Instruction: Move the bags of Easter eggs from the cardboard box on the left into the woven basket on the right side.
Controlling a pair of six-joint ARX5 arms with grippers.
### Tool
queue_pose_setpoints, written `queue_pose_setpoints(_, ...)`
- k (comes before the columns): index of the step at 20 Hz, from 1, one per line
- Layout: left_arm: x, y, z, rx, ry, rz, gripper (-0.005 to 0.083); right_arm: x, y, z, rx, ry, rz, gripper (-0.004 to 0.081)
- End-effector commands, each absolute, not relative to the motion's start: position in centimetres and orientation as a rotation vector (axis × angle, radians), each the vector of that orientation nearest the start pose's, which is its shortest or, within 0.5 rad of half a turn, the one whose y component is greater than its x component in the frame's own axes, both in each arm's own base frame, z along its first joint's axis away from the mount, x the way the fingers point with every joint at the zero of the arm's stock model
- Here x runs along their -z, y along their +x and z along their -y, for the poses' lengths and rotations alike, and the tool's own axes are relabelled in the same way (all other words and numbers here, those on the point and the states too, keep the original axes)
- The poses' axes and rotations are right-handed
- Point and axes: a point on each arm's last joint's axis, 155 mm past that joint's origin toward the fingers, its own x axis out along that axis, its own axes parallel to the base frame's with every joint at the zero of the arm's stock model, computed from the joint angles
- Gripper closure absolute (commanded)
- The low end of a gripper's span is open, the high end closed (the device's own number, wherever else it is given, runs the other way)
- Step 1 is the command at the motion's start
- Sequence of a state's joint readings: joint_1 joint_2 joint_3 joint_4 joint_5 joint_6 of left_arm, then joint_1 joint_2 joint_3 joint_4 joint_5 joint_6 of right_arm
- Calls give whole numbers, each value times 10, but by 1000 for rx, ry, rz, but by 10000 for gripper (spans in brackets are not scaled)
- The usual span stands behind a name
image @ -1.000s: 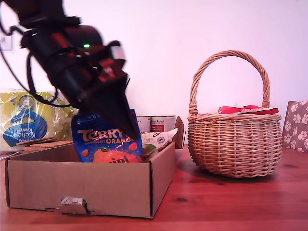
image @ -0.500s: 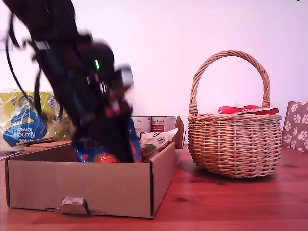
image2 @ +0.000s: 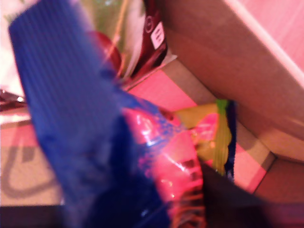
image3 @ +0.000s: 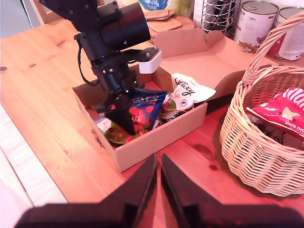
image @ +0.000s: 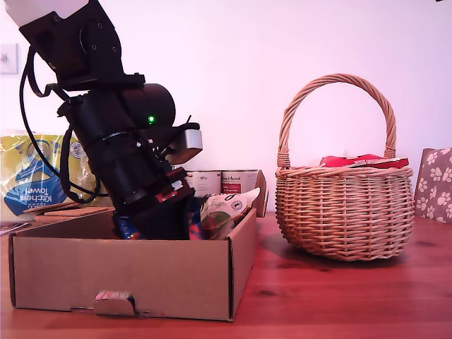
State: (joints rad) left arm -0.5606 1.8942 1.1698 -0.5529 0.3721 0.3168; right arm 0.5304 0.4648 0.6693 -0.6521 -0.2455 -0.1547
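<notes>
The cardboard box [image: 127, 275] [image3: 156, 137] stands at the exterior view's left. My first gripper [image: 169, 220] [image3: 121, 118] reaches down into it, shut on the blue bag of Easter eggs [image: 193, 217] [image3: 145, 107] [image2: 71, 118], which is tilted low inside the box. The white bag [image: 226, 206] [image3: 187, 90] leans against the box wall nearest the basket. The woven basket [image: 344, 212] [image3: 256, 156] stands at the exterior view's right. My second gripper [image3: 157, 185] hovers high over the table in front of the box, shut and holding nothing.
A red packet [image: 364, 161] [image3: 285, 111] lies in the basket. Tins [image: 226, 182] [image3: 256, 21] stand behind the box, and a kitchen towel pack [image: 35, 176] sits at the exterior view's far left. A yellow-green wrapper [image3: 118, 135] [image2: 213, 128] lies on the box floor.
My first gripper has swung down into the box, carrying the blue bag from above the front wall to mostly below it. The basket and white bag have not moved.
</notes>
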Motion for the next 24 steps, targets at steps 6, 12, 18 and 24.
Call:
queue_pose_setpoints(6,-29,298,264,1007,403,-1123,670,-214,180,-156,-790,-207,-419,771)
queue_pose_setpoints(12,-124,317,260,891,343,-882,669,-214,184,-152,-760,-190,-426,783)
queue_pose_setpoints(18,-204,325,304,918,206,-590,669,-224,196,-105,-490,-178,-389,783)
queue_pose_setpoints(24,-253,332,370,971,136,-294,669,-254,166,-77,-431,-113,-311,783)
